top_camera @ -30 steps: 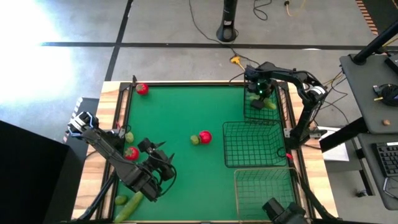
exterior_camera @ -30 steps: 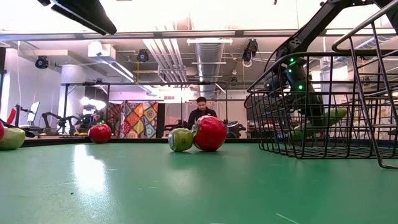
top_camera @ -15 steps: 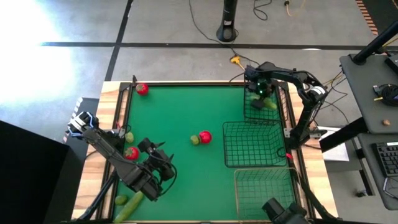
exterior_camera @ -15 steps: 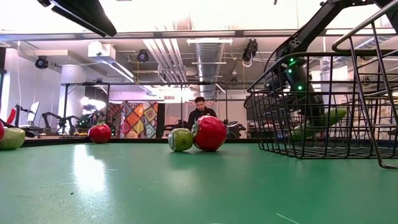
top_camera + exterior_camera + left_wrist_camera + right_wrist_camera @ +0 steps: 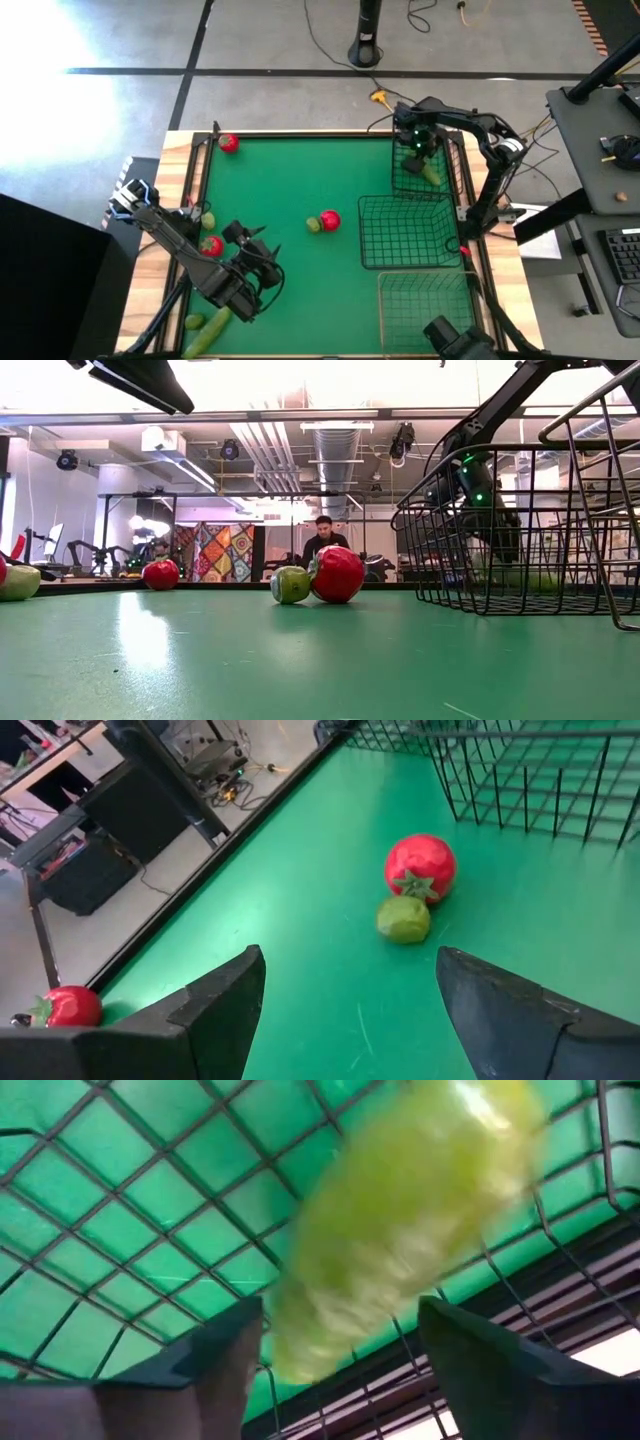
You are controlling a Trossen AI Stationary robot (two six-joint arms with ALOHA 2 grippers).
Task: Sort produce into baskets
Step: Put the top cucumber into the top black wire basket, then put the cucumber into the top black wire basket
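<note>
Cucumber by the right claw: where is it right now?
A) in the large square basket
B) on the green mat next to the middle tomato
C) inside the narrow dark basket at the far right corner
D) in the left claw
C: the high view shows the cucumber inside the narrow basket below the right claw; the right wrist view shows it over the basket's mesh.

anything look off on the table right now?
Nothing damaged or spilled. One cucumber lies askew in the narrow basket under the right tool. The other cucumber sits at the table's near-left edge beside the left tool.
</note>
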